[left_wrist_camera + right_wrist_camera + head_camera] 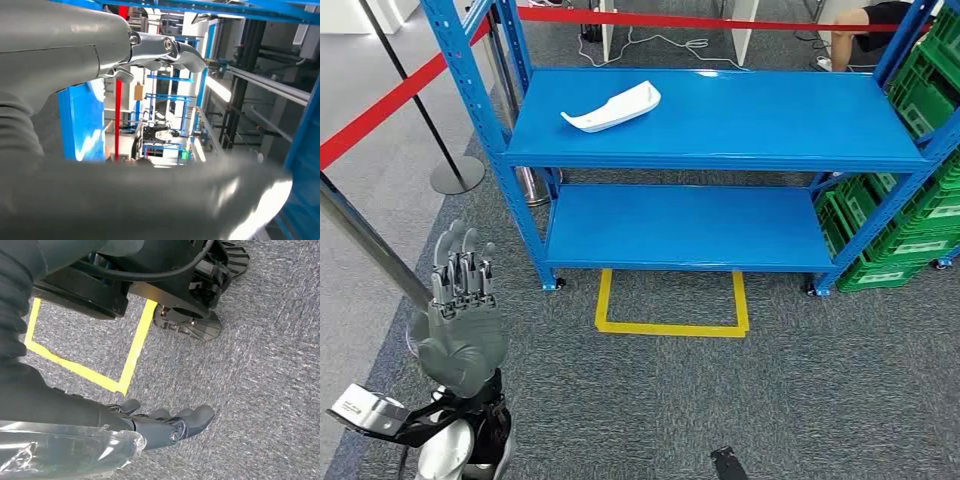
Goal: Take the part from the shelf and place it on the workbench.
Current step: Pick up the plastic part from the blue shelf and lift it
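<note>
The part [616,107] is a long white curved shell lying on the upper deck of the blue shelf [743,150], toward its left side. My left hand [460,310] is raised at the lower left, well short of the shelf, fingers upright and apart with nothing in them. The left wrist view shows its fingers [166,50] extended in front of blue racking. My right hand [166,425] hangs low over the grey carpet, fingers stretched out and holding nothing.
A yellow taped outline [671,305] marks the carpet in front of the shelf. Green crates [916,210] are stacked at the right. A red barrier belt [380,110] on posts runs along the left. A person's leg [860,25] shows behind the shelf.
</note>
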Robot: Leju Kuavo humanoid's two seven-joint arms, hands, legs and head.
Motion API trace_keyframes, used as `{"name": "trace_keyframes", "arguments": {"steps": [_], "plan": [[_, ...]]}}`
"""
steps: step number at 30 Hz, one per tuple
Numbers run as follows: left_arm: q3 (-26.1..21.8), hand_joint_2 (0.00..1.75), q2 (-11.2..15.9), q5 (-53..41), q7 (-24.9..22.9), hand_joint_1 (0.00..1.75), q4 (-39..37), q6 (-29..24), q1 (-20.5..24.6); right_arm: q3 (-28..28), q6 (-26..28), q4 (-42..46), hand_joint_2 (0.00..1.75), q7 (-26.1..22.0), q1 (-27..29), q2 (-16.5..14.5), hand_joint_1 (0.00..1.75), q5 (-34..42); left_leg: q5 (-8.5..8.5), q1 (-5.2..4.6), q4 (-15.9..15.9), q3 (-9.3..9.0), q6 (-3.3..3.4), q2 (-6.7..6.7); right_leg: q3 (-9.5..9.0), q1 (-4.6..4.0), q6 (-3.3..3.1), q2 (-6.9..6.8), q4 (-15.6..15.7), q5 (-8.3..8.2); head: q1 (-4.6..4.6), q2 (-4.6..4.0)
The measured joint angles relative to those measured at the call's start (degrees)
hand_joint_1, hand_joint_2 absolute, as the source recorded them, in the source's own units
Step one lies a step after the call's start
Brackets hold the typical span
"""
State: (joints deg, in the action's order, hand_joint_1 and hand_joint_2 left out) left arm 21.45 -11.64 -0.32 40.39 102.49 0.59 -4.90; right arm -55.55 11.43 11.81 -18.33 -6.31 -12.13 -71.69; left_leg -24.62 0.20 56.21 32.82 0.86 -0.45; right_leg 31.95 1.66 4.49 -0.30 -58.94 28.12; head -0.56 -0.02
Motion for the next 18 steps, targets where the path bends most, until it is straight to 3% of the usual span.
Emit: {"name": "trace_keyframes", "arguments": {"steps": [2,4,5,6,8,10,11,15,17,18], "plan": [[0.05,0.00,-0.03,0.08,0.00,0.00,0.03,-0.05,-0.02,0.04,0.55,0.01,0.00,0.76,0.00,0.00,0.00,-0.33,-0.01,-0.01,-0.03,-0.01,0.09,0.00,1.95,-0.05,-0.09,0.05,-3.97,2.00,-0.16,0.00],[0.14,0.00,-0.05,0.22,0.00,0.00,0.07,-0.12,-0.10,0.12,1.55,0.01,0.00,2.22,0.12,0.00,0.00,-0.96,-0.08,-0.06,-0.06,-0.03,0.23,-0.04,6.04,-0.15,-0.15,0.12,-11.92,5.28,-0.32,0.00],[0.19,0.00,-0.05,0.26,0.00,0.00,0.07,-0.13,-0.14,0.16,1.95,0.01,0.00,2.84,0.21,0.00,0.00,-1.29,-0.14,-0.09,-0.05,-0.07,0.24,-0.12,7.50,-0.18,-0.15,0.14,-14.45,5.78,-0.32,0.00],[0.26,0.00,-0.05,0.31,0.00,0.00,0.07,-0.13,-0.17,0.22,2.25,0.01,0.00,3.33,0.29,0.01,0.00,-1.60,-0.22,-0.09,-0.03,-0.15,0.17,-0.23,7.97,-0.20,-0.16,0.14,-14.79,5.10,-0.34,0.00],[0.43,0.00,-0.05,0.34,0.00,0.00,0.07,-0.11,-0.17,0.42,2.62,0.02,0.00,3.94,0.31,0.02,0.00,-2.19,-0.49,0.01,0.11,-0.43,-0.24,-0.51,5.56,-0.13,-0.22,0.14,-8.85,0.96,-0.34,0.00],[0.63,0.00,-0.05,0.37,0.00,0.00,0.07,-0.11,-0.17,0.65,2.90,0.02,0.00,4.48,0.22,0.03,0.00,-2.63,-0.86,-0.03,0.48,-0.53,-0.91,-0.69,2.32,-0.10,-0.41,0.42,-2.00,-1.82,-0.34,0.00],[0.72,0.00,-0.07,0.38,0.00,0.00,0.08,-0.11,-0.17,0.81,3.13,0.02,0.00,4.97,0.19,0.04,0.00,-2.95,-0.95,-0.11,0.65,-0.48,-1.26,-0.73,1.50,-0.14,-0.64,0.57,-0.28,-2.22,-0.30,0.00],[0.90,0.00,-0.19,0.62,0.00,0.00,0.11,-0.09,-0.14,1.97,5.14,0.03,0.00,8.77,0.35,0.04,0.00,-5.43,-1.21,0.02,0.77,-0.33,-2.39,-0.63,1.48,-0.42,-2.18,0.77,0.06,-2.15,-0.07,0.00],[0.92,0.00,-0.29,0.82,0.00,0.00,0.11,-0.07,-0.07,2.90,7.07,0.03,0.00,12.89,0.34,0.04,0.00,-7.57,-3.50,0.13,4.33,1.36,-2.98,-0.40,1.43,-0.28,-2.83,0.67,0.19,-2.21,0.16,0.00],[0.93,0.00,-0.32,0.90,0.00,0.00,0.10,-0.05,-0.04,3.45,8.13,0.03,0.00,15.38,0.39,0.04,0.00,-8.62,-5.33,0.16,7.97,3.14,-3.20,-0.32,1.43,-0.28,-3.01,0.56,0.18,-2.17,0.27,0.00]]}}
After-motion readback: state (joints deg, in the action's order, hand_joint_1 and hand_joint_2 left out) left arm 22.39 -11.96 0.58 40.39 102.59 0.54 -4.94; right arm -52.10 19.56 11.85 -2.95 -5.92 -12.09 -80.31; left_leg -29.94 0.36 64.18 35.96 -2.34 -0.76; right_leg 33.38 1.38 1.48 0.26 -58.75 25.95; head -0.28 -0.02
